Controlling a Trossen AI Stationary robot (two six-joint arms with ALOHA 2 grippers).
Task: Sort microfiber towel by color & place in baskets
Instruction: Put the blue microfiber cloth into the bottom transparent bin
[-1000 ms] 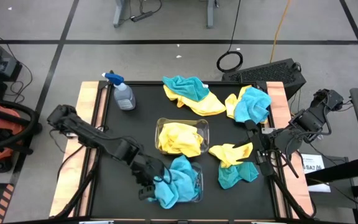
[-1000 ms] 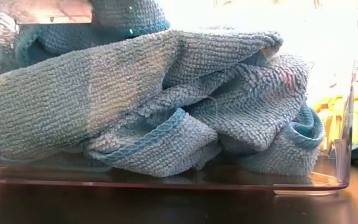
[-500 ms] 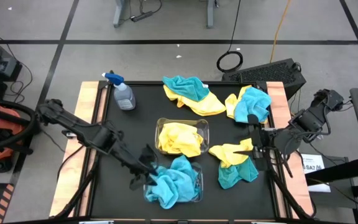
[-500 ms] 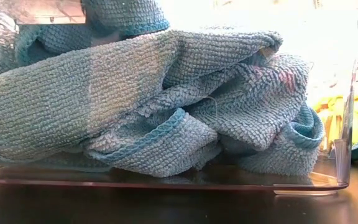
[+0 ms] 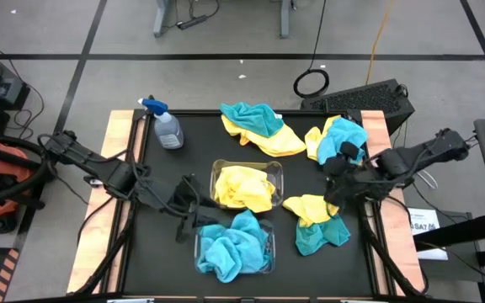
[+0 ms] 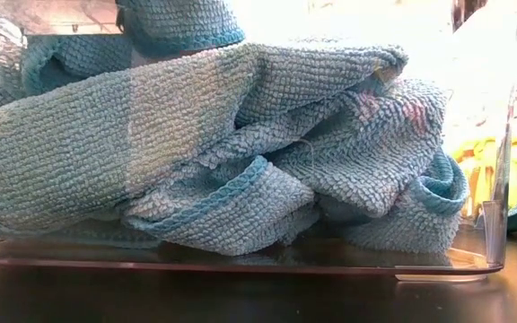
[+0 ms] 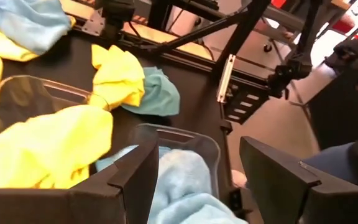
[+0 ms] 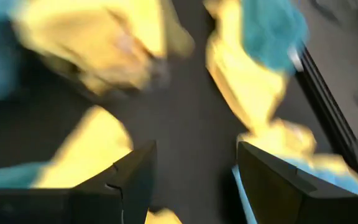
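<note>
Teal-blue microfiber towels (image 5: 234, 246) fill the clear plastic basket (image 5: 268, 252) nearest the front edge of the black table (image 5: 162, 177); from the low camera that heap (image 6: 240, 170) presses against the see-through wall (image 6: 496, 224). Directly behind it, a second clear basket (image 5: 278, 172) holds bright yellow towels (image 5: 242, 189). My left end effector (image 5: 190, 210) hangs empty just beside the left of both baskets, its dark fingers (image 7: 135, 171) standing apart. My right end effector (image 5: 337, 178) hovers over the table's right side, fingers (image 8: 138, 165) apart and holding nothing, between two loose piles: a yellow-and-teal pair (image 5: 337, 139) farther back and a yellow towel (image 5: 311, 206) lying on a teal one (image 5: 320, 237) nearer the front. Another teal towel overlapping a yellow one (image 5: 259, 126) sits at the back centre. A clear spray bottle with a blue trigger (image 5: 165, 124) stands at the back left.
</note>
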